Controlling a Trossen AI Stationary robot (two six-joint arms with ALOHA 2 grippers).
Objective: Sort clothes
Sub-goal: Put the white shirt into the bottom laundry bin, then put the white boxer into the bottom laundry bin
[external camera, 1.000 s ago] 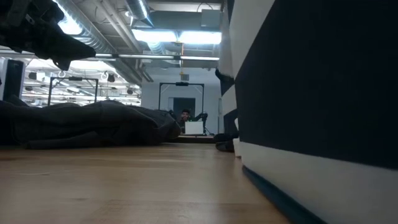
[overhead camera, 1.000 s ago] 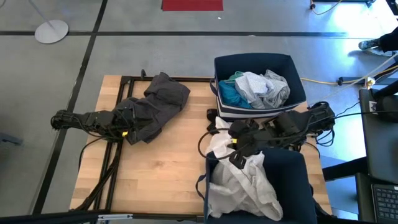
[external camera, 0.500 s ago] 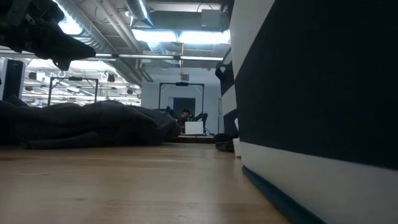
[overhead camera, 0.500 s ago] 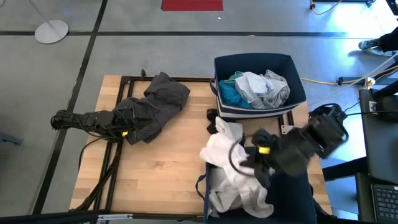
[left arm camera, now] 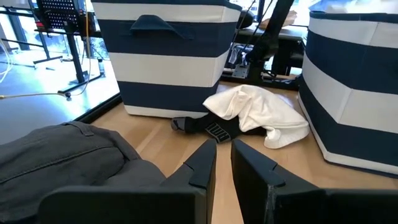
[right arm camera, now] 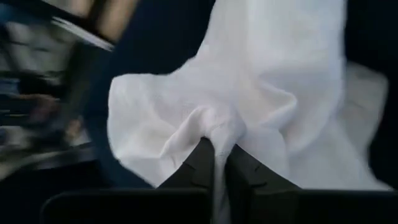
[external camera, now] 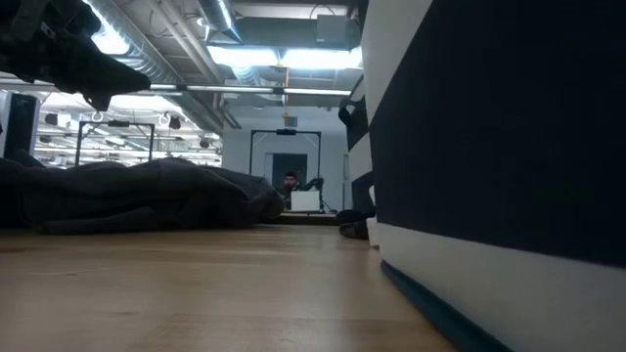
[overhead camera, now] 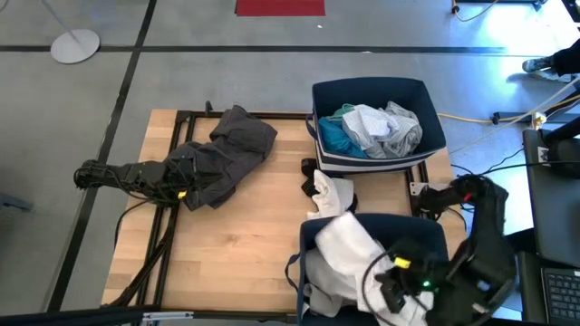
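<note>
- While the right gripper [overhead camera: 399, 288] hung over the near bin [overhead camera: 426, 234] at about 5 o'clock of the table [overhead camera: 245, 244], the high view showed it carrying the white garment [overhead camera: 349, 249], another white piece lying on the table beyond the bin's edge toward 12 o'clock. I judged the step as dropping whites into this bin; the next move would call for lowering and letting go.
- From above, the far bin [overhead camera: 426, 95] at 1 o'clock held turquoise and pale garments [overhead camera: 376, 127], and the dark grey garment [overhead camera: 227, 154] lay at 10 o'clock under the left gripper [overhead camera: 186, 186].
- At table height, the low view showed the grey garment [external camera: 147, 196] heaped flat and a bin wall [external camera: 509, 127]; only the left pincer was clear there.
- Through the left wrist view, the left fingers [left arm camera: 202, 165] stood nearly together, gripping nothing, above the grey cloth [left arm camera: 62, 155]; a black item [left arm camera: 214, 129] under the white cloth [left arm camera: 258, 112] appeared, hardly visible from above.
- Only the right wrist view proved the pinch: the right fingers [right arm camera: 202, 163] were closed on a fold of white fabric [right arm camera: 249, 106].
</note>
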